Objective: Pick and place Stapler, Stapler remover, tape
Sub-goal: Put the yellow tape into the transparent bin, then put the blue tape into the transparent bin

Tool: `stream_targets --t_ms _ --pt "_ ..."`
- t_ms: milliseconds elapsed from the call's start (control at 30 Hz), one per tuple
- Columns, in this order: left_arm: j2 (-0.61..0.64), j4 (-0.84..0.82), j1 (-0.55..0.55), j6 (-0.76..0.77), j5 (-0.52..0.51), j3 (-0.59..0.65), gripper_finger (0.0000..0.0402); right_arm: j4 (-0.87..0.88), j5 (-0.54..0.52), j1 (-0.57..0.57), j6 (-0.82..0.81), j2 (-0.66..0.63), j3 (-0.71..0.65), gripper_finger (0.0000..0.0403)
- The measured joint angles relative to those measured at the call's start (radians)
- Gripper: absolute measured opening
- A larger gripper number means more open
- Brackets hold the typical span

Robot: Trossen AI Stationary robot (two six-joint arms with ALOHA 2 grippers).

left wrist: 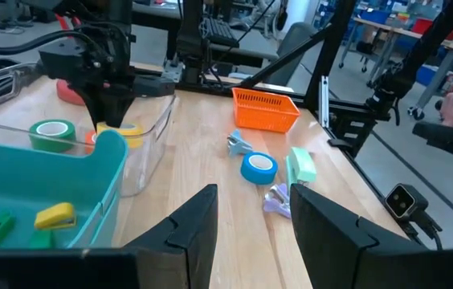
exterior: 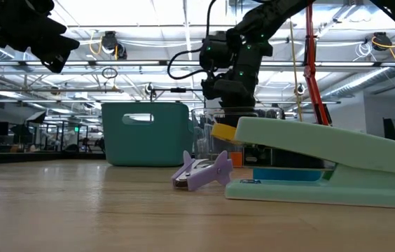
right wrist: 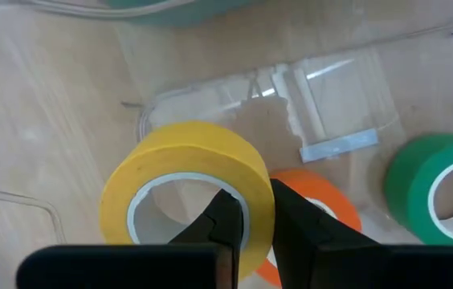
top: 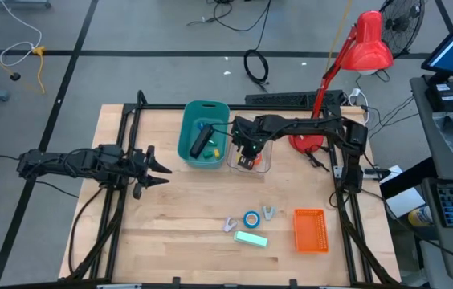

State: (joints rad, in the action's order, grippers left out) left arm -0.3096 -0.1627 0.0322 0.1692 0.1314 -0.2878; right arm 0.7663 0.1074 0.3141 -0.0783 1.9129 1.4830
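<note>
My right gripper (top: 246,154) reaches down into a clear container (top: 263,165) beside the teal bin (top: 190,136), shut on a yellow tape roll (right wrist: 186,172). An orange roll (right wrist: 323,201) and a green roll (right wrist: 435,189) lie in the same container. The black stapler (top: 202,143) lies slanted in the teal bin. A blue tape roll (top: 251,218) lies flat on the table between a purple and a light-blue staple remover (top: 229,225) (top: 268,213). My left gripper (top: 161,170) waits open at the table's left, level, pointing right across the table. My right gripper pinches the yellow roll's wall (right wrist: 257,210), one finger (right wrist: 225,221) inside the ring and the other (right wrist: 295,225) outside it. The fingers come steeply from above. The roll lies flat, low in the clear container, overlapping the orange roll; whether it rests on it I cannot tell.
A mint-green stapler (top: 251,238) lies near the front edge, and an orange mesh basket (top: 310,229) stands at the front right. Small yellow and green items (left wrist: 54,215) lie in the teal bin. A red desk lamp (top: 363,48) stands behind the right arm.
</note>
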Motion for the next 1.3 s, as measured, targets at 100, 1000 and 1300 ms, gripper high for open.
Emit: stream_targets --t_ms 100,1000,1300 --pt "0.0 0.0 0.0 0.0 0.0 0.0 0.0157 0.001 0.003 0.0 0.021 0.0 0.0 0.0035" --pt "0.0 0.0 0.0 0.0 0.0 0.0 0.0157 -0.05 0.103 -0.007 0.106 0.0 0.0 0.0104" --pt "0.0 0.0 0.0 -0.003 0.003 0.0 0.0157 -0.059 0.104 -0.001 0.065 -0.01 -0.001 0.0117"
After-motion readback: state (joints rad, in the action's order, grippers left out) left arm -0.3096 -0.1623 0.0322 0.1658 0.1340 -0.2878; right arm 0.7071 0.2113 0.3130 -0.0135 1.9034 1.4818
